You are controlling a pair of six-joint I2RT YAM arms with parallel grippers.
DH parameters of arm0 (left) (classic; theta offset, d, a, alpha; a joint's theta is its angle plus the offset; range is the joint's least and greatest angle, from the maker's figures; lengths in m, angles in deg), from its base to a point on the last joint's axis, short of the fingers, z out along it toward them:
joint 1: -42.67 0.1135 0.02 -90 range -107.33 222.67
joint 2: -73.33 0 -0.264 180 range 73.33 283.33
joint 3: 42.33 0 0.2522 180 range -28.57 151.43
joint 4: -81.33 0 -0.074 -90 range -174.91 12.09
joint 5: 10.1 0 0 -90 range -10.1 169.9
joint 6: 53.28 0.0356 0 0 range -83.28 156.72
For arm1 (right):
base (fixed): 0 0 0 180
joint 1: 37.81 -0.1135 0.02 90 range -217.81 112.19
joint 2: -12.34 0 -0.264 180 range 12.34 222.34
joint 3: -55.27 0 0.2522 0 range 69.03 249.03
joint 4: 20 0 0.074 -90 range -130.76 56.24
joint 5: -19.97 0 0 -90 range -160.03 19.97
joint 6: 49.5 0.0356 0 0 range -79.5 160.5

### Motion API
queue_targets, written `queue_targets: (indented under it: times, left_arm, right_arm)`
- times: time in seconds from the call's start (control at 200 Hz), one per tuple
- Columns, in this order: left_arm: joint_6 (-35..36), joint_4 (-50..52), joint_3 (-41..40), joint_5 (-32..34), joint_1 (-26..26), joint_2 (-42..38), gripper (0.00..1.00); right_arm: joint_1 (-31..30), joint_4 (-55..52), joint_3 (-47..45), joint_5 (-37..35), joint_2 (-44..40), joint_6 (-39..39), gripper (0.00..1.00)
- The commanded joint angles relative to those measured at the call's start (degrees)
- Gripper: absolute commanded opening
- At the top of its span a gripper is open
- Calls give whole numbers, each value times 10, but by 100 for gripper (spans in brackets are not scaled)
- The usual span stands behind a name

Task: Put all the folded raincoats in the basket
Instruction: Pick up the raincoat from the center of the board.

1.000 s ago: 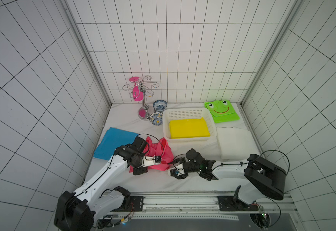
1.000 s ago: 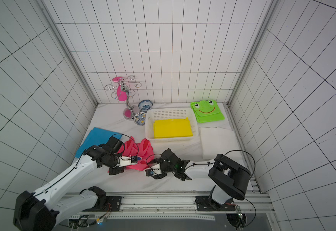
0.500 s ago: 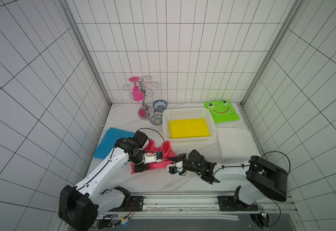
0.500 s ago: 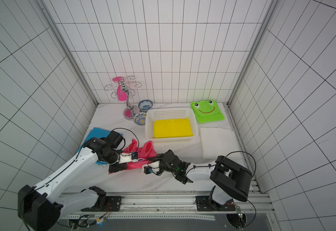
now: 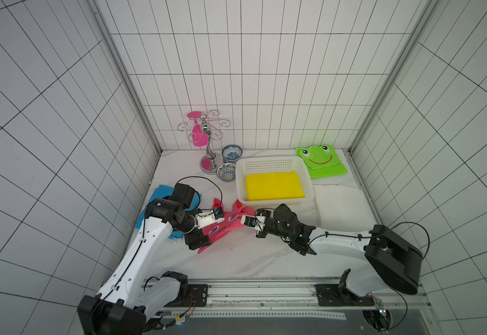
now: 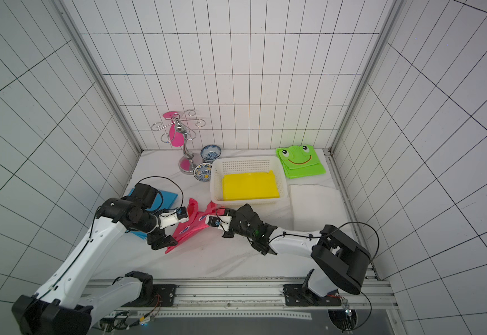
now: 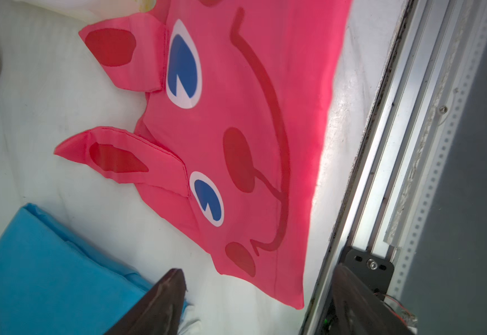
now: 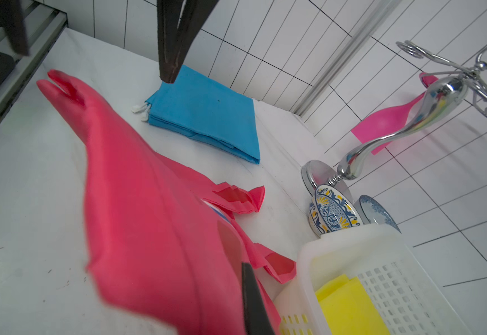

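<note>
The white basket is seen right of centre; the pink raincoat at its lower left, judged light, limp and slippery, is pinched at an edge by the closed right gripper, the left gripper being spread empty.

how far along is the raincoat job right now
Done: a folded yellow raincoat lies in the basket. In hand: the right claw is shut on an edge of the pink raincoat; the left claw is open. Left: moving it from the table into the basket.
</note>
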Motion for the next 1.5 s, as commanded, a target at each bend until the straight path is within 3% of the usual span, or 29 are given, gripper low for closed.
queue_targets:
  times: [0.0, 0.16, 0.3, 0.34, 0.465, 0.52, 0.75, 0.854, 1.004, 1.149, 1.329, 1.499]
  left_arm:
    - [-26, -1, -17, -9, 12, -21, 97]
    - [-49, -38, -48, -12, 26, -49, 97]
    - [-50, -96, -86, 55, 33, -56, 94]
    - [-34, -106, -96, 79, 33, -55, 81]
    - [-6, -130, -104, 147, 37, -59, 17]
    - [9, -113, -83, 144, 37, -54, 0]
    - [95, 5, 38, 90, 35, -20, 0]
    - [96, 29, 104, 84, 34, -3, 0]
    - [79, 18, 190, 36, 13, 26, 0]
    - [20, -24, 274, 68, -52, 82, 0]
    - [-5, -120, 371, 168, -132, 164, 0]
    - [-40, -228, 464, 237, -164, 256, 0]
  right_arm:
    - [7, -14, 47, -19, 0, 84, 0]
    - [8, -34, 91, -26, 7, 132, 0]
    - [10, -60, 115, -15, 9, 138, 0]
    - [12, -65, 118, -8, 6, 144, 0]
    - [14, -99, 117, 10, -18, 147, 0]
    - [16, -118, 114, 18, -31, 133, 0]
    - [38, -310, 150, 81, -95, 41, 0]
    - [56, -404, 178, 87, -123, 6, 0]
    - [96, -438, 194, 61, -166, -1, 0]
    - [128, -482, 261, 43, -188, -24, 0]
    - [199, -499, 317, 14, -187, -69, 0]
    - [298, -498, 360, 28, -144, -96, 0]
